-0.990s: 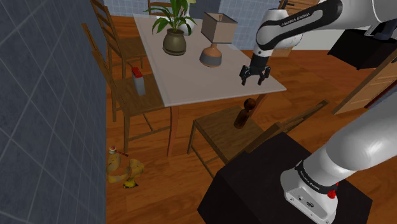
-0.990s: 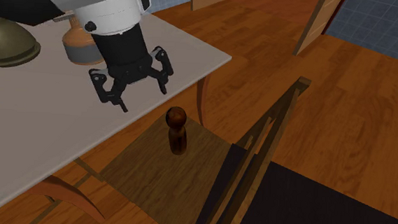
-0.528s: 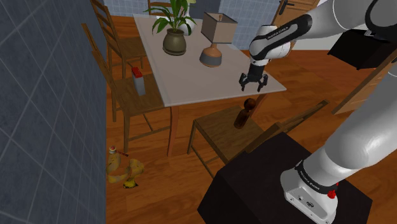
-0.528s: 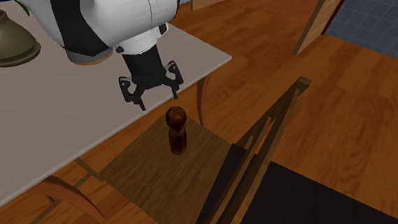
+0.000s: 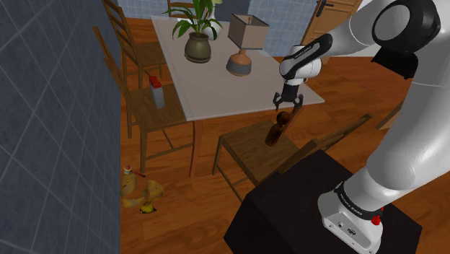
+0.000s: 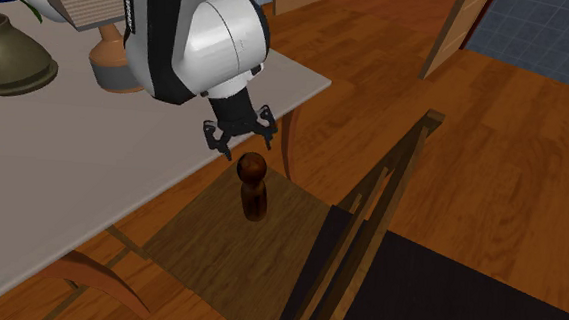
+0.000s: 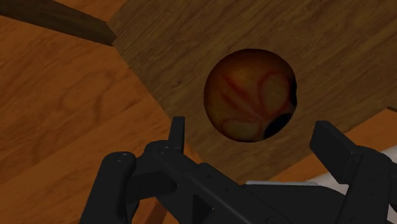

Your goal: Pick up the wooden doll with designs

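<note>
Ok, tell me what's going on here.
The white arm holds its black tool open just above the dark brown doll, which stands upright on a wooden chair seat beside the table. The tool does not touch the doll, so it is not yet picked up.

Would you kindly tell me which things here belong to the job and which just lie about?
Job: dark brown wooden doll with patterned head; open black gripper; wooden chair seat under it.
Lying about: potted green plant; brown-based lamp; yellow floor clutter.
</note>
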Tool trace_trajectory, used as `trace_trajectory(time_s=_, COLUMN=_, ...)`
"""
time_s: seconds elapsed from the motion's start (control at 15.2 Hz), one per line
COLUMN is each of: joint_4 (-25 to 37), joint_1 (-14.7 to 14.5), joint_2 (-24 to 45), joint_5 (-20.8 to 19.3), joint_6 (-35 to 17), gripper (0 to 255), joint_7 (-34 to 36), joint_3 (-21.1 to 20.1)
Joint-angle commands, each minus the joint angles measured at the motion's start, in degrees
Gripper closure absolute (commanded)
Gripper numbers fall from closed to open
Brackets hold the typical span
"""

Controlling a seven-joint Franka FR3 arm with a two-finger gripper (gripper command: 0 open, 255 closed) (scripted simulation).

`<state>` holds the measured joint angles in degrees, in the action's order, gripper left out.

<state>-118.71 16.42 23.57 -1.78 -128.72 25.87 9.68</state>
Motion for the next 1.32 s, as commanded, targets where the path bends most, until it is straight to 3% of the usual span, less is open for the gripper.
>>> trace_trajectory(time_s=0.0, joint_4=0.13, joint_1=0.06, joint_2=1.47, joint_5=0.21, joint_6=-1.23, gripper=0, joint_7=0.32, joint_3=-0.05)
trace_trajectory(time_s=0.4, joint_4=0.32, joint_1=0.29, joint_2=4.35, joint_5=0.62, joint_6=-3.90, gripper=0, joint_7=0.25, joint_3=-0.32)
trace_trajectory(time_s=0.46, joint_4=0.53, joint_1=0.31, joint_2=4.49, joint_5=0.64, joint_6=-3.83, gripper=255, joint_7=0.24, joint_3=-0.33)
trace_trajectory(time_s=1.25, joint_4=0.15, joint_1=0.13, joint_2=2.44, joint_5=0.36, joint_6=-2.17, gripper=255, joint_7=0.30, joint_3=-0.13)
